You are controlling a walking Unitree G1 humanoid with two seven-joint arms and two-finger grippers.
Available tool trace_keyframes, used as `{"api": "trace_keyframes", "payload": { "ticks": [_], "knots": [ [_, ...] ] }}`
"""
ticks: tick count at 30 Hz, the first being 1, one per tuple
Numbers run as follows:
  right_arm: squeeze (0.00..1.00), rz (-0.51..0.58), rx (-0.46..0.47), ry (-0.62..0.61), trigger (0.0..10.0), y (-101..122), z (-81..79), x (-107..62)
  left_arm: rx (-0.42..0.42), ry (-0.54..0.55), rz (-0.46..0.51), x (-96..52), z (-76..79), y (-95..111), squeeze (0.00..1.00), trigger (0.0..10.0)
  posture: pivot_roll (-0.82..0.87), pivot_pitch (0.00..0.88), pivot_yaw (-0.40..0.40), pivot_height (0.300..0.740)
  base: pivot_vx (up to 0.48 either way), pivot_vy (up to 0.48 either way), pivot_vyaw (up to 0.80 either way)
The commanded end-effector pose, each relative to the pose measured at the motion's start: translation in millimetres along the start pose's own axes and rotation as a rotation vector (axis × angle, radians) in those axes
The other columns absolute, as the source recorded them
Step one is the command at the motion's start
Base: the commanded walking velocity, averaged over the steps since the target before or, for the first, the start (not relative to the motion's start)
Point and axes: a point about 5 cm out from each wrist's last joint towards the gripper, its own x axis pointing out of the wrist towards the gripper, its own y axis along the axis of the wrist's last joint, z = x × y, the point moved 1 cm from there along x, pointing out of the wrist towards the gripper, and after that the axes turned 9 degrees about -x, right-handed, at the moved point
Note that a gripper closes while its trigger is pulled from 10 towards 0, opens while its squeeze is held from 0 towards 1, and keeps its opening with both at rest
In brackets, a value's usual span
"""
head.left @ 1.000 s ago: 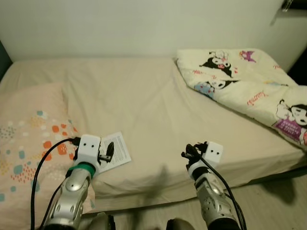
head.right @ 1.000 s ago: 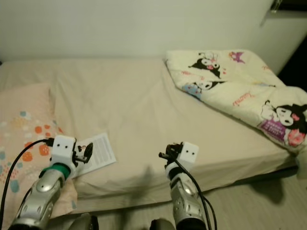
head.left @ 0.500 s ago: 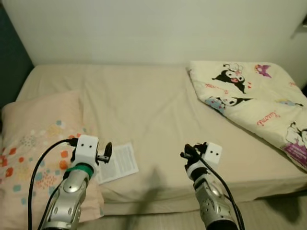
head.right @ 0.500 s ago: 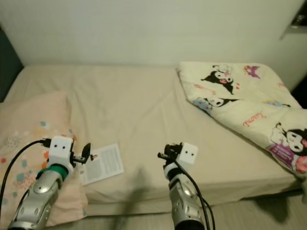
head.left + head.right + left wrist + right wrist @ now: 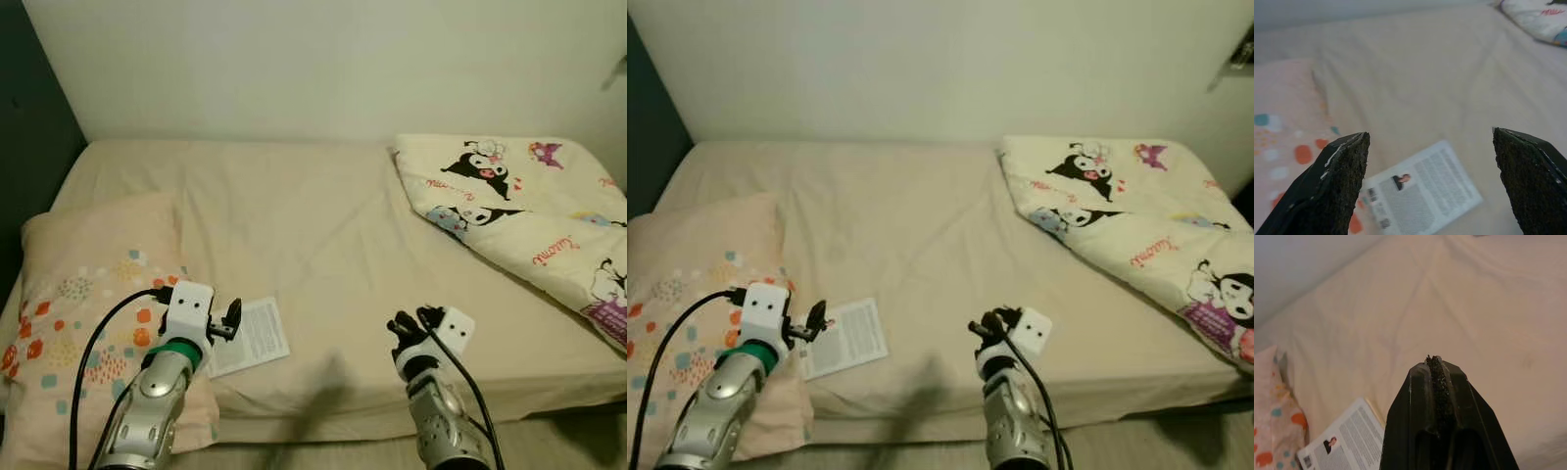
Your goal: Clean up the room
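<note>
A printed leaflet point(image 5: 250, 336) with a small photo lies flat on the beige bed sheet point(image 5: 294, 215), near the front edge and right beside a peach pillow point(image 5: 88, 294) with coloured dots. My left gripper point(image 5: 227, 318) hovers well above the leaflet's left edge. In the left wrist view its fingers point(image 5: 1337, 181) stand wide open with the leaflet point(image 5: 1420, 198) between and below them. My right gripper point(image 5: 407, 325) is held over the bed's front edge, to the right of the leaflet. It is shut and holds nothing.
A cream cartoon-print blanket point(image 5: 529, 206) lies bunched on the right part of the bed. A pale wall point(image 5: 313, 59) runs behind the bed, with a dark panel point(image 5: 29, 147) at the left. A strip of floor point(image 5: 578, 441) lies at the lower right.
The camera has swung left, so more of the pillow and the dark panel is in view. Both grippers sit higher.
</note>
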Motion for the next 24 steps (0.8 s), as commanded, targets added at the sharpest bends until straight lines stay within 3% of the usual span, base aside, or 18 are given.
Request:
{"api": "trace_keyframes", "payload": {
  "ticks": [1, 7, 9, 14, 22, 24],
  "knots": [
    [0.00, -0.034, -0.020, 0.010, 10.0, -7.8, -3.2, -3.0, -0.001, 0.012, -0.040, -0.1, -0.7, -7.5, 0.00, 10.0, 0.13, 0.000, -0.002, 0.740, 0.000, 0.000, 0.00],
    [0.00, -0.005, -0.064, -0.031, 10.0, -6.7, 0.9, -7.7, 0.018, 0.034, -0.048, -3.3, -6.3, -8.2, 0.00, 10.0, 0.14, 0.000, -0.003, 0.740, 0.000, 0.000, 0.00],
    [0.00, 0.052, -0.134, -0.116, 10.0, 1.1, 13.1, -13.2, 0.000, 0.040, -0.069, -5.4, -11.4, -11.0, 0.00, 10.0, 0.13, 0.000, 0.022, 0.740, 0.000, 0.000, 0.00],
    [0.00, 0.078, -0.142, -0.164, 10.0, 7.2, 23.2, -17.9, 0.025, 0.027, -0.071, -6.3, -13.0, -14.4, 0.00, 10.0, 0.08, 0.000, 0.057, 0.740, 0.000, 0.000, 0.00],
    [0.00, 0.029, -0.217, -0.164, 10.0, 11.7, 43.8, -11.8, 0.031, -0.024, -0.064, 7.4, 8.7, -3.3, 0.00, 10.0, 0.11, 0.000, 0.097, 0.740, 0.000, 0.000, 0.00],
    [0.00, 0.025, -0.199, -0.191, 10.0, 12.5, 47.0, -9.6, 0.072, -0.090, -0.026, 14.7, 20.0, 13.5, 0.00, 10.0, 0.15, 0.000, 0.093, 0.740, 0.000, 0.000, 0.00]
  ]
}}
